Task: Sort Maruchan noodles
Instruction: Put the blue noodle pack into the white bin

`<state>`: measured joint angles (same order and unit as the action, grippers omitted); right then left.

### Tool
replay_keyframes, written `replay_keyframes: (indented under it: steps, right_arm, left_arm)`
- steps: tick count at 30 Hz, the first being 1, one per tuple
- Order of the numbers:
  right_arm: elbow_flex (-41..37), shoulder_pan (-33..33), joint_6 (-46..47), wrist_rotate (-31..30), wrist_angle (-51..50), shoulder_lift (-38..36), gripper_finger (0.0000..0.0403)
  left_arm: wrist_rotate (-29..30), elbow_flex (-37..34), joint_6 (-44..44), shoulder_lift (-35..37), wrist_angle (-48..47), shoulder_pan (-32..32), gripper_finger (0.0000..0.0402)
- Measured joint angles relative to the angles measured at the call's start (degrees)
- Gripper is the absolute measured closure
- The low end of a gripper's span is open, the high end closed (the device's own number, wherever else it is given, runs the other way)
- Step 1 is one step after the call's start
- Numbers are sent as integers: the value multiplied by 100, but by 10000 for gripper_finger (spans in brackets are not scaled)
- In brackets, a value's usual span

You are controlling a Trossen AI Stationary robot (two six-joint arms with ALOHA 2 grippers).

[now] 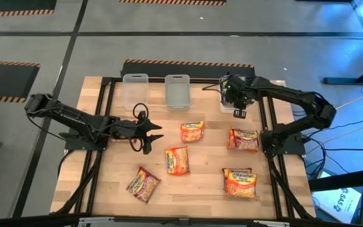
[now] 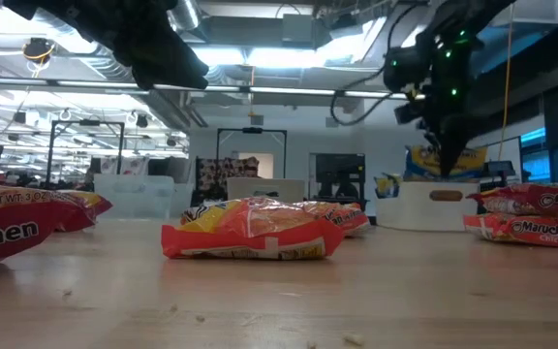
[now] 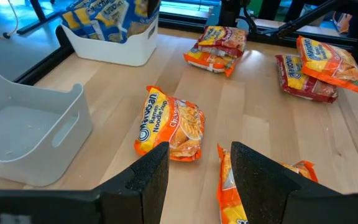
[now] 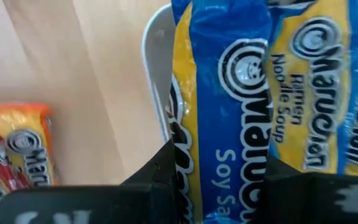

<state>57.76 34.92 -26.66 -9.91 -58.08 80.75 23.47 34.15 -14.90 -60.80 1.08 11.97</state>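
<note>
Six packets loose on the table (image 1: 106, 189), three tubs at its far edge.
Right gripper (image 1: 239, 113) pinches a blue-and-yellow packet (image 4: 225, 118) over the far-right tub (image 4: 157, 93); left gripper (image 1: 158, 132) part-open, empty.

Blue-yellow packet (image 4: 222, 124): "Maruchan", "Soy Sa…"; neighbour packet (image 4: 328, 81): "Ramen Noodle Soup"; red packet (image 2: 8, 228): possibly "NET WT 3".

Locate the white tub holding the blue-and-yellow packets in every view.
High view: white tub at the table's far right, under the right end effector.
Low view: right of centre, at the back.
Left wrist view: beyond the empty clear tub, packets inside.
Right wrist view: only its curved rim, beside the gripped packet.
Shared landmark: the blue-and-yellow packets; the right end effector grips one over the tub.
</note>
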Motion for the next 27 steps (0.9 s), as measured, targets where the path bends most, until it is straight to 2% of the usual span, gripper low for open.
replay_keyframes:
  steps: [12, 17, 20, 27]
  right_arm:
    - [-2, 0, -398, 199, -35, 717, 320]
    - [-2, 0, -494, -115, 241, 850, 317]
    - [-2, -9, -469, -483, 362, 857, 294]
    - [58, -56, -321, -1187, 271, 848, 200]
  left_arm:
    - [6, 0, 0, 0, 1, 0, 236]
    - [6, 0, 0, 0, 0, 0, 236]
    - [4, 0, 2, 0, 0, 0, 236]
    - [-27, 0, 39, 0, 2, 0, 236]
